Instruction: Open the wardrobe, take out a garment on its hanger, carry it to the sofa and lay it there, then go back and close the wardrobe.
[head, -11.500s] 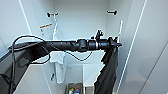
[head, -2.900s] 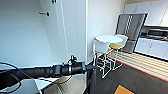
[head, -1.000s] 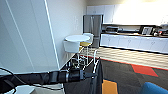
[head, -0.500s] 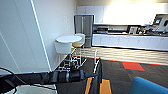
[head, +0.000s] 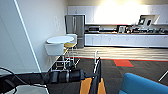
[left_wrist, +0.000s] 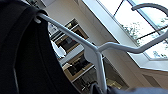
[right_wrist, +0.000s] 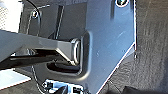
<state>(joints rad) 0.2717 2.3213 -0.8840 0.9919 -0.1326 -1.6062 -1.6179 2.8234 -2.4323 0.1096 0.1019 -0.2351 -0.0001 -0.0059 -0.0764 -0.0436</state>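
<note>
Since the wardrobe frame, the camera has swung to a kitchen; the sofa (head: 143, 85) appears ahead. Left gripper (head: 93, 75), closed on the hanger (left_wrist: 100, 50), carries the garment (left_wrist: 27, 60) near it; laying remains.

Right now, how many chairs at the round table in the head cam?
2 plainly visible: a white chair on the table's near side, and a yellow-seated chair behind it toward the fridge. More may be hidden behind these.
</note>
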